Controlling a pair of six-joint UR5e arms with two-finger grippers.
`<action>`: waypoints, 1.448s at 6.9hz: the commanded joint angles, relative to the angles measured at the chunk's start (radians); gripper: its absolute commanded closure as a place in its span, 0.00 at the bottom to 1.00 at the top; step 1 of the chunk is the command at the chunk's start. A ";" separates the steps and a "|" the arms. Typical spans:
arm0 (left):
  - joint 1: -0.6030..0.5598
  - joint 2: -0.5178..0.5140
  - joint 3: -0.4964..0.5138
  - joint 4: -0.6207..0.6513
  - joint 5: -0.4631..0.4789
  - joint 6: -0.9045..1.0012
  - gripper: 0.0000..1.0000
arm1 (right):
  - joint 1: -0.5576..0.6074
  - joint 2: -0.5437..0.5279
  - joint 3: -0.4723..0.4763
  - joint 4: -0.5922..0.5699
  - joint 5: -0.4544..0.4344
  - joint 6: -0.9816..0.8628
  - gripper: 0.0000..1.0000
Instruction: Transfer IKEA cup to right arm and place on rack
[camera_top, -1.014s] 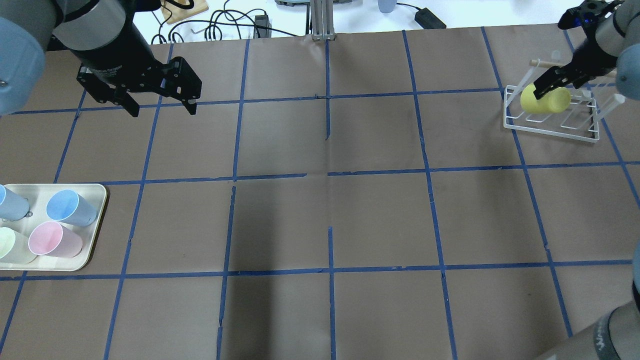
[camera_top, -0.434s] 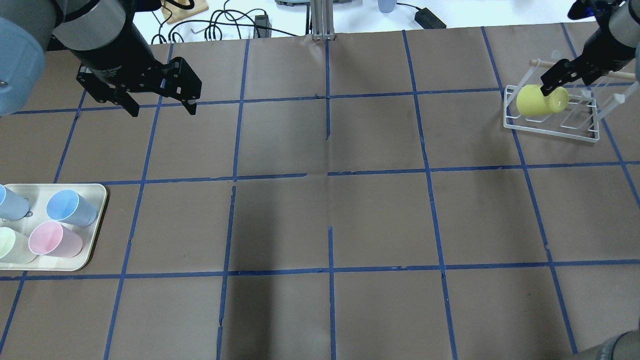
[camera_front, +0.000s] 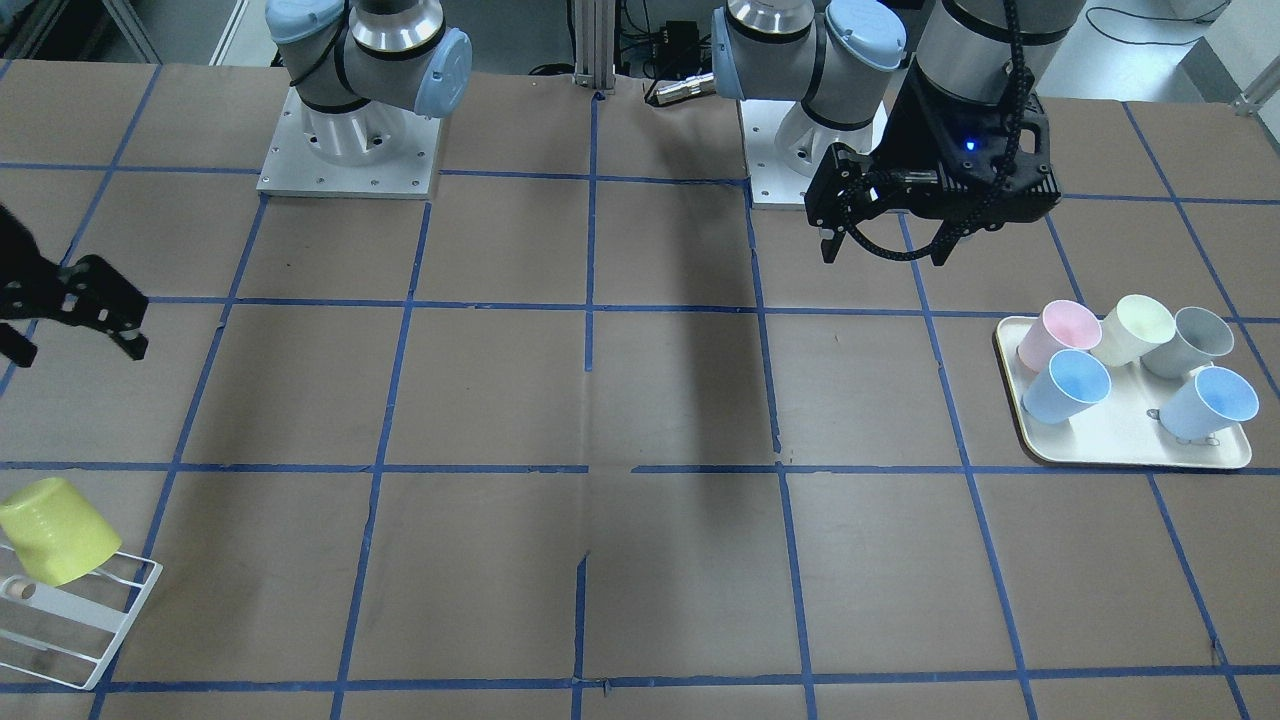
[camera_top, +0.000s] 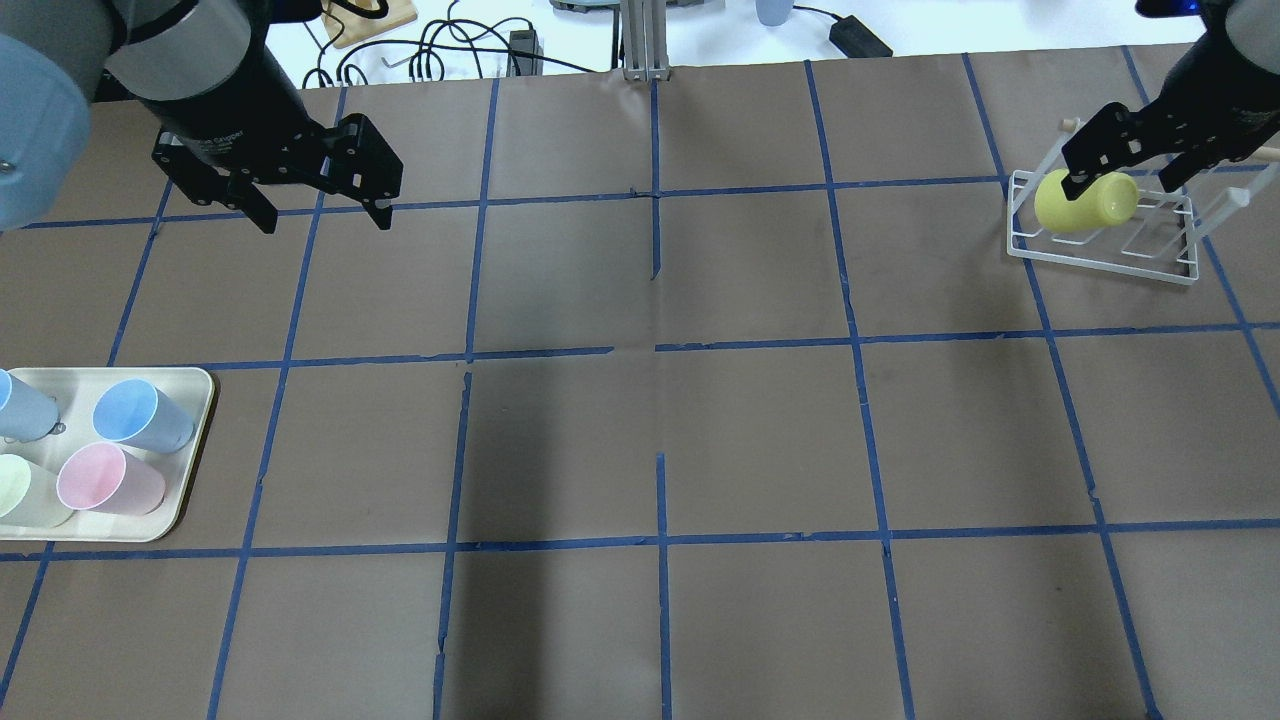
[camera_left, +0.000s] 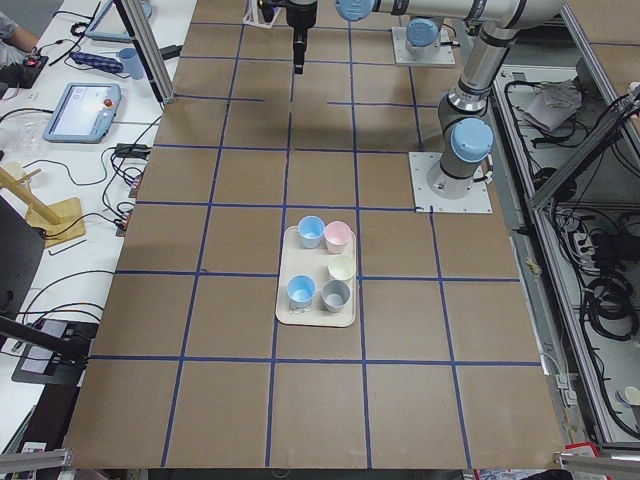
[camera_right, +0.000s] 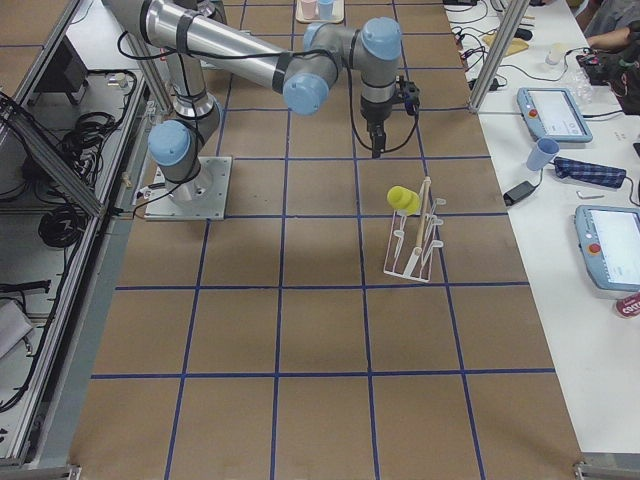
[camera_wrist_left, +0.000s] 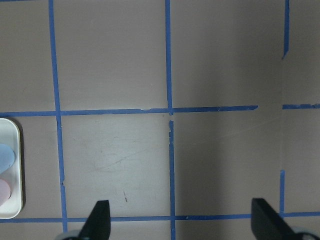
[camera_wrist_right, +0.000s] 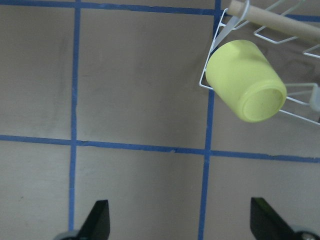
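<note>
The IKEA cup is resting on the rack, at the end of the rack that is toward the middle of the desk. It is lying tilted with its closed bottom pointing up and outward. Its long axis is following the slant of the prongs, so it seems that a prong is sitting inside it, though the mouth is hidden and this cannot be confirmed. The right gripper is hanging up beside the rack with its fingers spread wide and nothing between them. In the right wrist view the cup is lying off to one side of the gap, touching neither finger. The right arm is clearly the nearer one. The left gripper is also standing apart and empty, hovering well away over the other half of the desk, not far from the tray of pastel cups. The placing is probably finished, so the next move is only asking the right arm to pull away without brushing the cup.
</note>
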 joint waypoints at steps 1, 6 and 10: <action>0.002 0.000 0.000 0.000 -0.001 0.001 0.00 | 0.194 -0.071 0.007 0.153 -0.006 0.234 0.00; 0.002 0.000 0.000 0.000 -0.006 0.001 0.00 | 0.353 -0.276 0.137 0.252 -0.030 0.365 0.00; 0.002 0.000 0.000 0.000 -0.006 0.001 0.00 | 0.266 -0.281 0.130 0.257 -0.050 0.339 0.00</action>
